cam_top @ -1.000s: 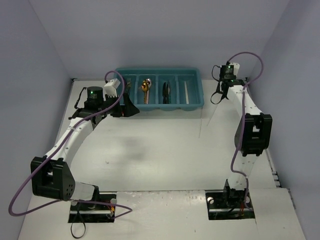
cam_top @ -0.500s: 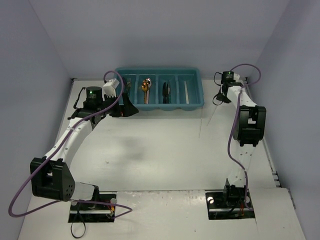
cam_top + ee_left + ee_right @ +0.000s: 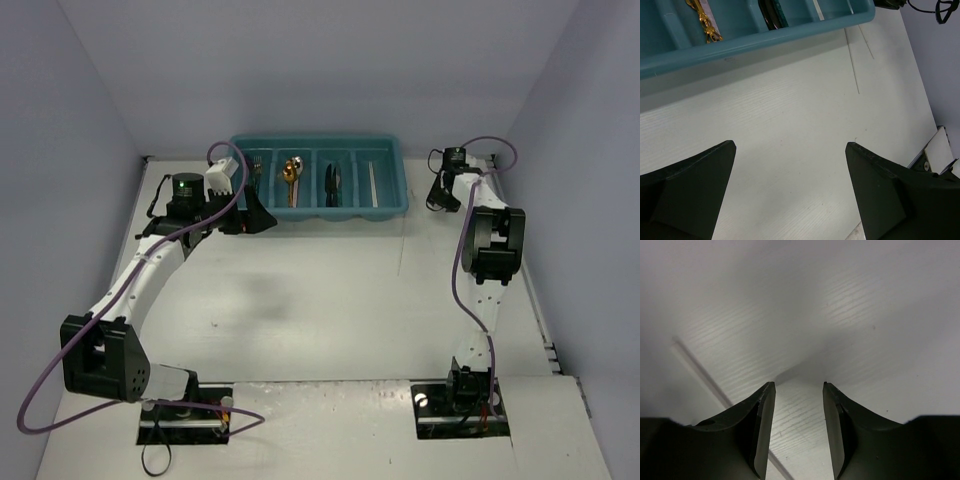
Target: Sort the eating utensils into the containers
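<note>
Right wrist view: my right pincer (image 3: 797, 387) stands parted, gripping nothing, over grainy white tabletop (image 3: 865, 315); a thin pale stick (image 3: 700, 367) lies beside it.

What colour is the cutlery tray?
The tray is teal-blue, best seen from the top external view.

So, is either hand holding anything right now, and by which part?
Nothing is held: the left hand is wide open, and the right hand is open and empty.
</note>
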